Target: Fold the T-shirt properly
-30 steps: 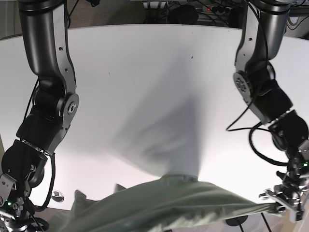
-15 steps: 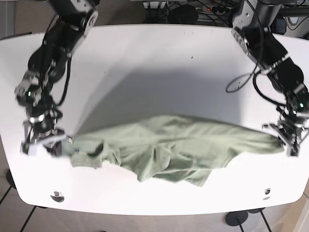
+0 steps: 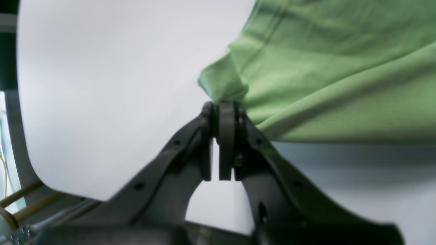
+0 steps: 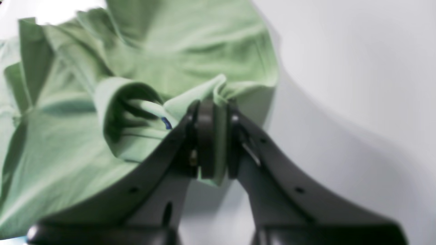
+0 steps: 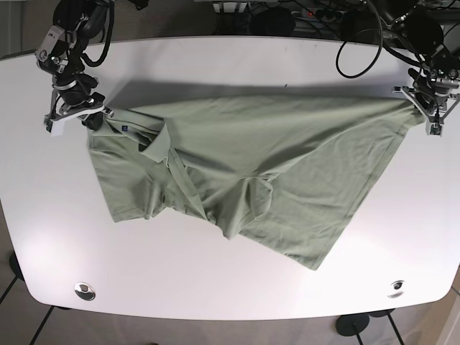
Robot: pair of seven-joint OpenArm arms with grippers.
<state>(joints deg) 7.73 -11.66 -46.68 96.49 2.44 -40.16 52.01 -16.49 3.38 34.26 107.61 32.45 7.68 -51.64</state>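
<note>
green t-shirt point(image 5: 244, 169) spread rumpled across white tabletop point(image 5: 230, 65). left gripper point(image 3: 223, 109) jaws clamped on shirt edge at far right; right gripper point(image 4: 211, 105) jaws pinching collar-side corner at far left.

Both wrist views blurred; we cannot read blue tag point(image 4: 166, 123) on T-shirt point(image 5: 244, 165). Shirt cut off by top and right edges in left wrist view, by left edge in right wrist view. Both arms cut by top edge in base view. Fabric between gripper pads only partly hidden from us.
</note>
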